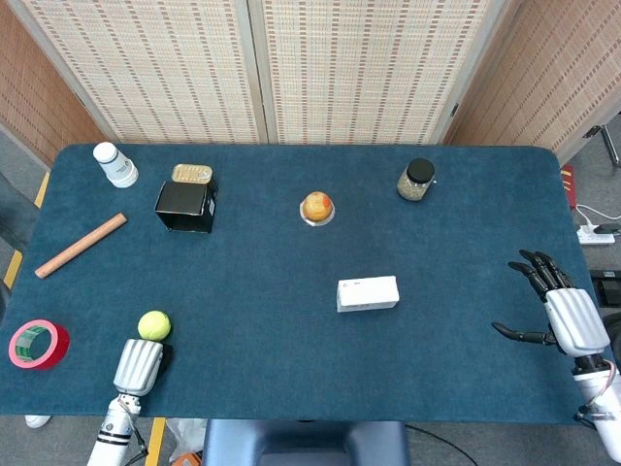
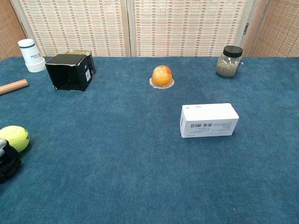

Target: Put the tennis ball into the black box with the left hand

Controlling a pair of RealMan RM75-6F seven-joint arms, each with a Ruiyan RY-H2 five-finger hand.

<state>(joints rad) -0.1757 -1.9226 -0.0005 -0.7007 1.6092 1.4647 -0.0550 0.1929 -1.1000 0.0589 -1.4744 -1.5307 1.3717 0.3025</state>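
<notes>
The yellow-green tennis ball point(image 1: 153, 324) point(image 2: 15, 138) lies near the table's front left edge. My left hand point(image 1: 141, 364) point(image 2: 7, 163) sits just in front of it, its dark fingers right against the near side of the ball, with nothing gripped. The black box point(image 1: 185, 206) point(image 2: 70, 71) stands at the back left, well beyond the ball, its dark open face turned toward me in the chest view. My right hand point(image 1: 553, 306) hovers at the table's right edge with its fingers spread and nothing in them.
A red tape roll point(image 1: 39, 344) lies left of the ball and a wooden rod point(image 1: 81, 246) beyond it. White cups point(image 1: 115, 165) and a tin point(image 1: 192, 173) flank the box. An orange jelly cup point(image 1: 317, 207), a white carton point(image 1: 368, 292) and a jar point(image 1: 416, 180) sit further right.
</notes>
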